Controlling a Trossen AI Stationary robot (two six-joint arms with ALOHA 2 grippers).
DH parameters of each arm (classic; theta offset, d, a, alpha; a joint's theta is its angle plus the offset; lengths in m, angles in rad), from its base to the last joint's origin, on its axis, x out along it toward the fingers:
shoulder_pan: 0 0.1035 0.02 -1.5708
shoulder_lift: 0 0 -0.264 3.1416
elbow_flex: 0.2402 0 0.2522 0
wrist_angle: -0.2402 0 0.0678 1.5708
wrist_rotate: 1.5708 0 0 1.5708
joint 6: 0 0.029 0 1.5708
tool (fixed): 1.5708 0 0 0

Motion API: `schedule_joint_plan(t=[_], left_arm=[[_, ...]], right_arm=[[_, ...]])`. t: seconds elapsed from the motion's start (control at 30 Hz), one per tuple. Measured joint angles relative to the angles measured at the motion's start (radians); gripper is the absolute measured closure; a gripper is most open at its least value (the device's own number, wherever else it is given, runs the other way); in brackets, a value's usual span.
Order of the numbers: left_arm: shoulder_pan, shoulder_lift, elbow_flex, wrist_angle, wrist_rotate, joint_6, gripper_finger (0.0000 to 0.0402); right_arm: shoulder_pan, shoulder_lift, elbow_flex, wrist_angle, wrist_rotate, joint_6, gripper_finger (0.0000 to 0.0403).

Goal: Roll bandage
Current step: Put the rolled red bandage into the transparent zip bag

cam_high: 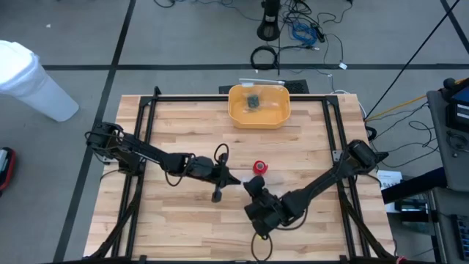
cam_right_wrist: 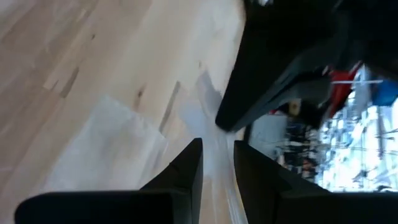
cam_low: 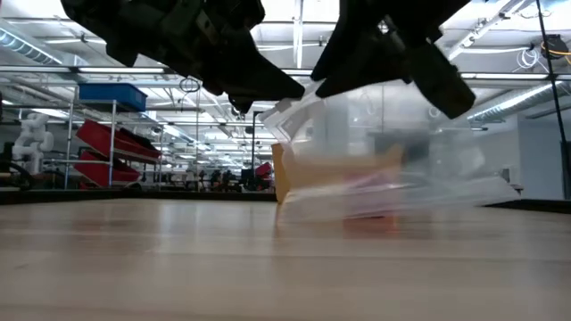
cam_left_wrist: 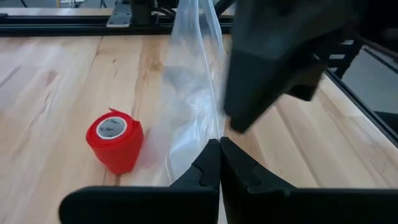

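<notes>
Bandage (cam_high: 259,168) sits as a finished red roll on the wood table (cam_high: 183,125), centre, just at 12 o'clock of both grippers — rolling looks done. Left gripper (cam_left_wrist: 219,144) is clamped on the clear plastic bag (cam_left_wrist: 189,99); right gripper (cam_right_wrist: 217,149) is around the same bag's edge, fingers still slightly apart. Bagging seems left. Yellow bowl (cam_high: 259,105) sits at 12 o'clock near the far edge — open room around.

Room: grey floor (cam_high: 183,44) around wooden desk (cam_high: 183,220); black cables (cam_high: 293,33) beyond desk's far edge; white bin (cam_high: 33,81) nearby; blue crate (cam_low: 111,94) on distant shelving; ceiling strip lights (cam_low: 53,69).
</notes>
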Motion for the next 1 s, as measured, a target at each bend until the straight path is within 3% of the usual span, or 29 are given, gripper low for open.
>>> schedule_joint_plan(t=[0.17,0.33,0.53,1.0], left_arm=[[-0.001,0.0,0.0,-0.006,0.0,0.0,0.0401],[-0.001,0.0,0.0,-0.003,0.0,-0.001,0.0401],[-0.001,0.0,0.0,0.021,-0.019,-0.003,0.0402],[-0.005,0.0,0.0,0.044,-0.089,-0.051,0.0402]], right_arm=[[-0.031,0.0,0.0,-0.081,-0.084,0.08,0.0328],[-0.038,0.0,0.0,-0.169,-0.094,0.177,0.0333],[-0.035,0.0,0.0,-0.182,-0.133,0.184,0.0395],[-0.006,0.0,0.0,-0.162,-0.102,0.157,0.0403]])
